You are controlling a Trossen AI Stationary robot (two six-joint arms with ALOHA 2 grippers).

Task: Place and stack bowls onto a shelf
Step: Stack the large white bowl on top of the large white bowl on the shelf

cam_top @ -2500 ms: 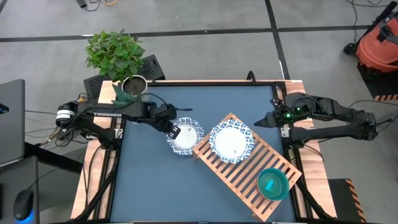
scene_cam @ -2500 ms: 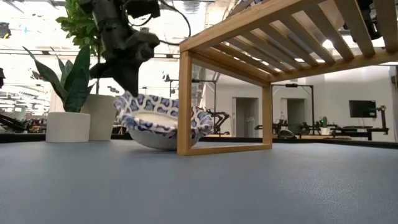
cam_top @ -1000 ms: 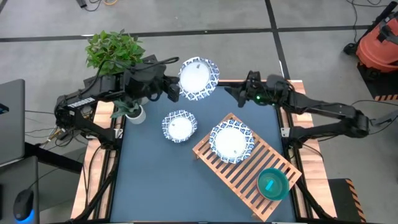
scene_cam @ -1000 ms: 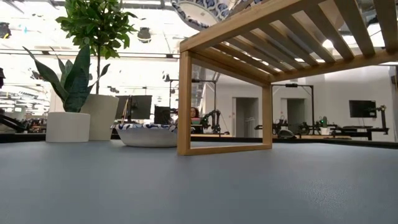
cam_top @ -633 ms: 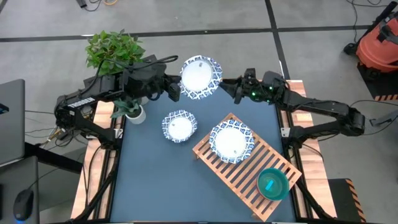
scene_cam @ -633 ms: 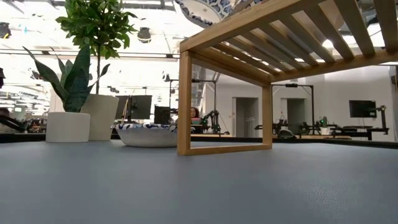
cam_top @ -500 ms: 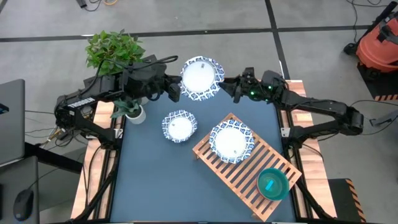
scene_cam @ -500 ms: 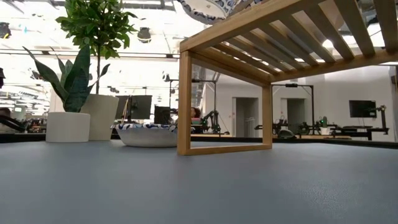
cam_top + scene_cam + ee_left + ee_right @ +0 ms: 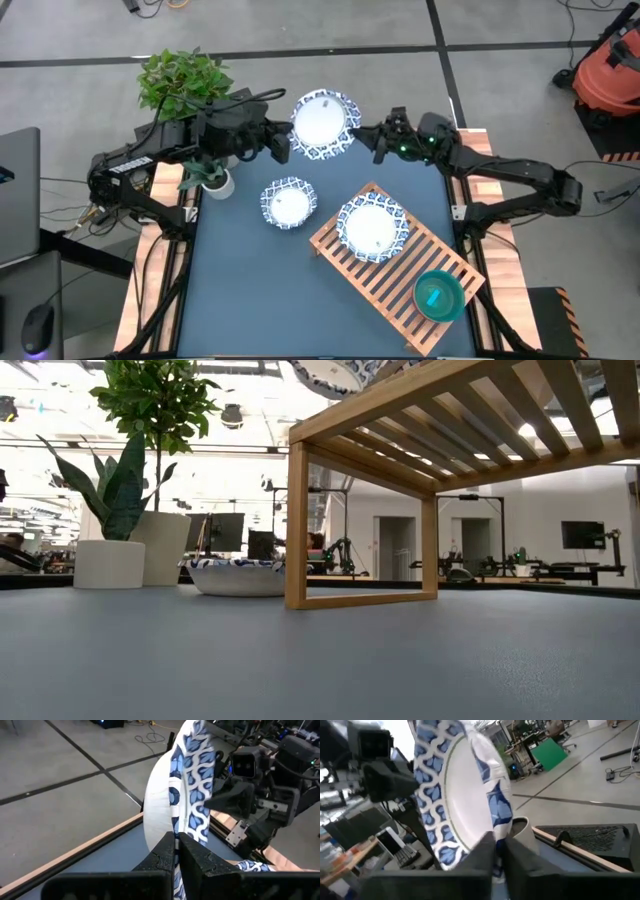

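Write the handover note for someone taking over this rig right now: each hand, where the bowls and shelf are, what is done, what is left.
Left hand: shut on the raised patterned bowl, held aloft at the table's far edge.
Right hand: shut on the same bowl's opposite rim.
Shelf: holds a second patterned bowl and the teal bowl.
Third patterned bowl: on the table beside the shelf.
Left: complete the handover, shelve both remaining bowls.
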